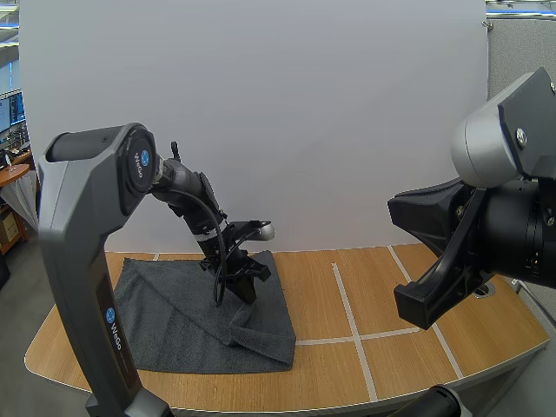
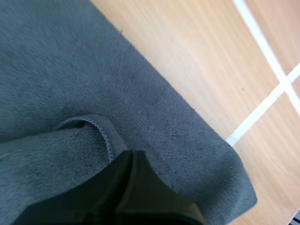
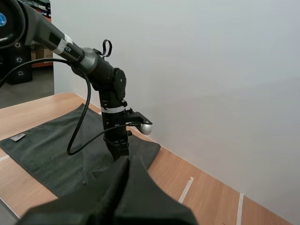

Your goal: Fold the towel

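Observation:
A dark grey towel (image 1: 165,313) lies spread on the left half of the wooden table (image 1: 417,347). My left gripper (image 1: 243,294) points straight down at the towel's right part and is shut on the towel. A raised ridge of cloth runs from the gripper toward the front right corner. In the left wrist view the fingers (image 2: 132,187) form one dark wedge, with a curled hem of the towel (image 2: 70,70) at the tip. My right gripper (image 3: 127,161) is shut on nothing and held high above the table's right side, facing the left gripper (image 3: 119,150) and the towel (image 3: 47,150).
White tape lines (image 1: 352,321) divide the bare table to the right of the towel. A small tag (image 3: 18,137) sits at the towel's far left edge. A white wall stands behind the table. The right arm's bulky body (image 1: 504,217) hangs over the right side.

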